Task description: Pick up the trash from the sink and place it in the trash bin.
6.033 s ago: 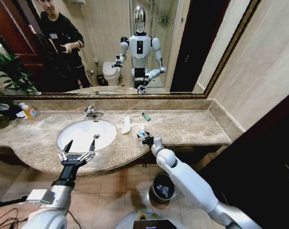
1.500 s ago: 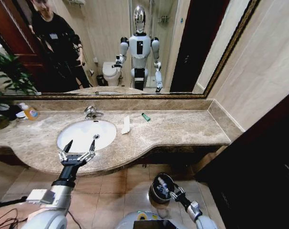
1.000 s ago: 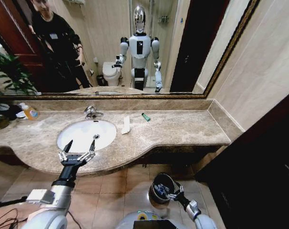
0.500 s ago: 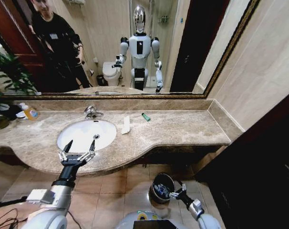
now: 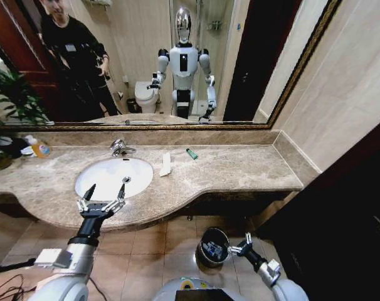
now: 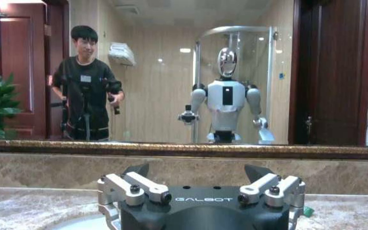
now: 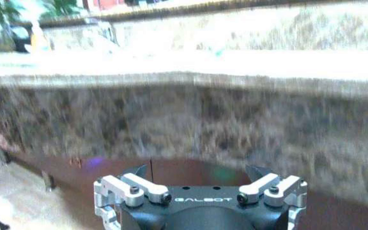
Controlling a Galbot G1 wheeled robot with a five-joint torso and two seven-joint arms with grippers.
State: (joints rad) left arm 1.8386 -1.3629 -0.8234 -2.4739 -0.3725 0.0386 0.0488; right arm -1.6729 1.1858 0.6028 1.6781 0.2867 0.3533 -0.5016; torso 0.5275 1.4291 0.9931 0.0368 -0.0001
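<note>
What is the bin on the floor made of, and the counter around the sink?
The trash bin looks like dark metal: its rim shines, and a black liner sits inside. The counter around the sink looks like polished beige-brown marble, mottled and veined. The basin itself looks like glossy white porcelain.

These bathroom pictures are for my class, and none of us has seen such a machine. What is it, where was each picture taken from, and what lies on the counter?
It is a wheeled two-armed robot, seen in the mirror. The head camera looks down on the marble counter and the sink. The left gripper hangs open over the sink's front rim; its wrist camera faces the mirror. The right gripper, open and empty, is low beside the trash bin; its wrist camera faces the counter's front edge. On the counter lie a white paper packet, a small green cylinder and a white-capped bottle of orange liquid.
</note>
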